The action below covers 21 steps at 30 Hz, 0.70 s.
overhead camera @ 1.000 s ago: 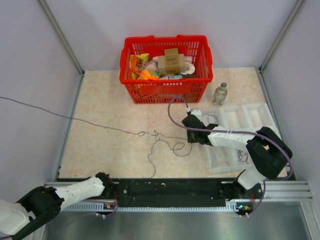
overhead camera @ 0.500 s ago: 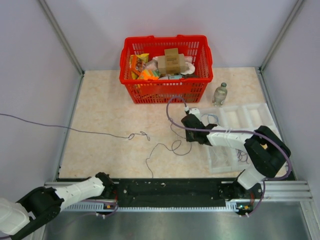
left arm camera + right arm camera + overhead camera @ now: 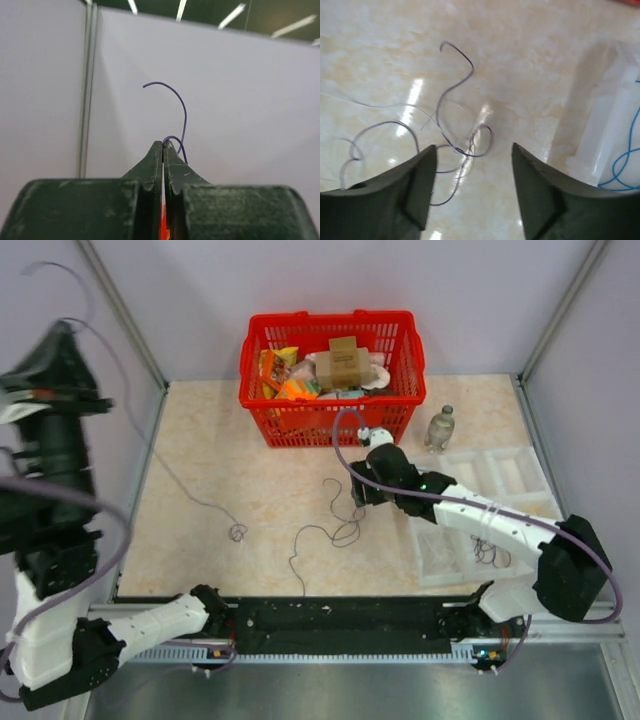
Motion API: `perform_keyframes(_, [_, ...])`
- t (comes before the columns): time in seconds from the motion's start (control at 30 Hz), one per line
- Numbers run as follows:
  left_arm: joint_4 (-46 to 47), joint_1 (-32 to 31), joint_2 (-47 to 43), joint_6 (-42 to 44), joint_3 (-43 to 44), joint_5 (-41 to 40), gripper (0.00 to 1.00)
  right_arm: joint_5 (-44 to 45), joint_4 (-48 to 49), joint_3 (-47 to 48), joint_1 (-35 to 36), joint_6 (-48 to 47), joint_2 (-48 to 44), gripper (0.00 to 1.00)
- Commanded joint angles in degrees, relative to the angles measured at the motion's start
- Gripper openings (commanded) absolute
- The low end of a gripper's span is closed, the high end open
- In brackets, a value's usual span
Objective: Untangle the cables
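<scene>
My left gripper (image 3: 164, 143) is shut on a thin dark purple cable (image 3: 184, 107), whose free end curls above the tips. In the top view that gripper (image 3: 62, 330) is raised high at the left. Its cable (image 3: 165, 465) slopes down to the table and ends in a small loop (image 3: 237, 532). A second dark cable (image 3: 345, 530) lies in loose loops mid-table. My right gripper (image 3: 360, 494) hovers open just above those loops (image 3: 455, 85), with nothing between its fingers (image 3: 415, 185). A blue cable (image 3: 625, 160) lies in the tray.
A red basket (image 3: 330, 425) full of packets stands at the back. A small bottle (image 3: 441, 427) is to its right. A clear plastic tray (image 3: 500, 475) at the right holds more thin cables (image 3: 487, 552). Grey walls close in on both sides.
My left arm has swung inward, still high, with the purple cable, dragging its looped end left, away from the other cable. My right gripper has opened and let go of its cable.
</scene>
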Motion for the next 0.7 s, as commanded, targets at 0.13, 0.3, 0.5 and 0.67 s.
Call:
perform_keyframes(0.13, [2.00, -0.02, -3.18, 1.24, -17.57, -13.72, 0.00, -13.09, -14.45, 8.51, 0.54, -0.58, -1.54, 0.76])
perform_keyframes(0.3, [0.77, -0.02, -6.34, -3.93, -24.87, -14.25, 0.00, -11.90, -11.46, 4.10, 1.85, 12.40, 1.43, 0.74])
perform_keyframes(0.5, [-23.01, -0.02, -8.10, -33.41, -34.62, -15.59, 0.00, -0.19, -12.08, 1.37, 8.27, 26.74, 5.66, 0.60])
perform_keyframes(0.67, [-33.86, -0.02, -9.24, -53.06, -47.70, -8.46, 0.00, 4.47, -11.29, 1.02, 11.09, 30.28, 9.70, 0.56])
